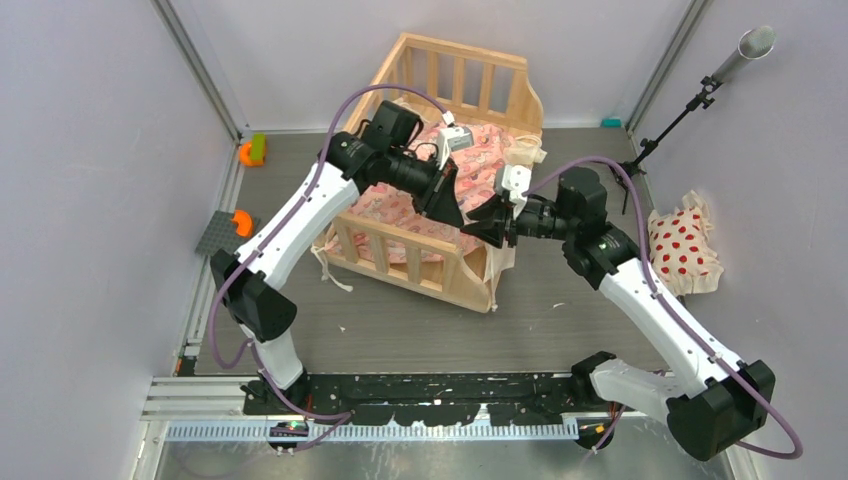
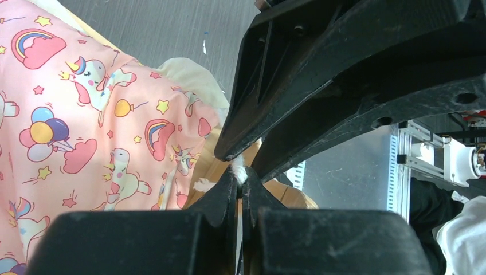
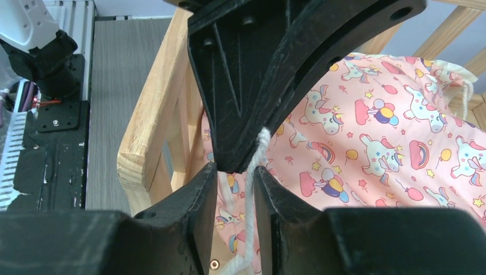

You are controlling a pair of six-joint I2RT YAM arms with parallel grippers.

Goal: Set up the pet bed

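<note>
Wrist views (unlike overhead) show left jaws pinching cream tie (image 3: 250, 200), right jaws apart around it.

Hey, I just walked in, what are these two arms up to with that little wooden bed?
Both arms are working at one corner of the wooden pet bed, with the pink cushion lying inside it. The left gripper is shut on one of the cushion's cream ties, next to the rail. The right gripper has its jaws open around the same tie, not gripping it. The white pillow with red dots lies on the table to the right, outside the bed.
</note>
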